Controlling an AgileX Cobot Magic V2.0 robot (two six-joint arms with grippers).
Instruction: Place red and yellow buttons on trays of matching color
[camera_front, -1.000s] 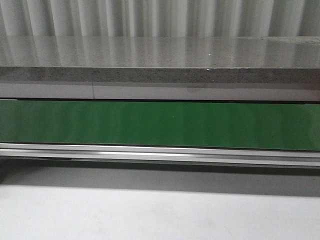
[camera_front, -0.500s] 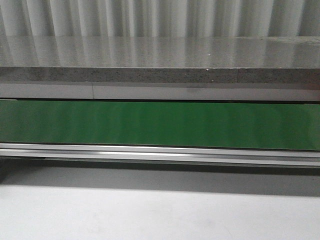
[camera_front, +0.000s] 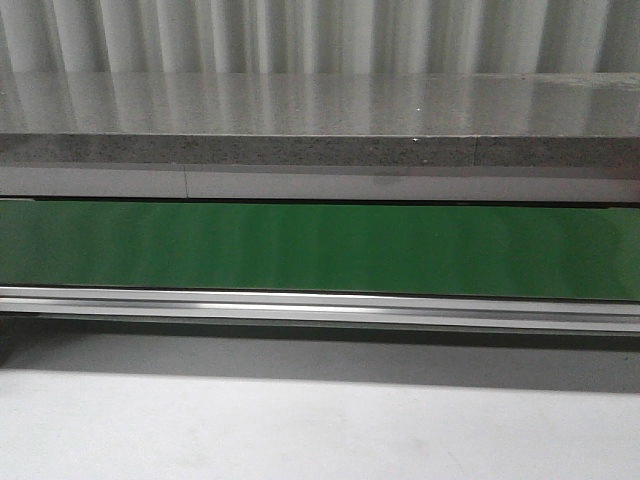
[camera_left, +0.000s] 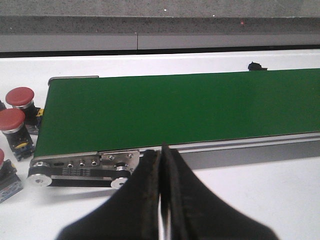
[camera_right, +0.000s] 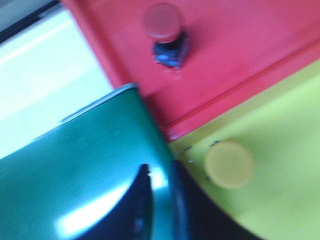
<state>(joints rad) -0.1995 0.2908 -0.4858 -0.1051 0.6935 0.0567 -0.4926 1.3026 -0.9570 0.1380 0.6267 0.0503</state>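
One red button (camera_right: 163, 22) sits on my red tray (camera_right: 240, 55), one yellow button (camera_right: 229, 164) on the yellow tray (camera_right: 285, 180). Red buttons (camera_left: 19, 97) wait beside the belt (camera_left: 175, 112) end on the worktop (camera_left: 260, 195). Left fingers (camera_left: 162, 165) clenched, empty; right fingers (camera_right: 157, 200) nearly closed, empty

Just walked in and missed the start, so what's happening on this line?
Buttons are being sorted by color. One red button sits on the red tray and one yellow button on the yellow tray. More red buttons wait beside the empty green belt. The left claw is shut on nothing; the right claw is too blurred to judge.
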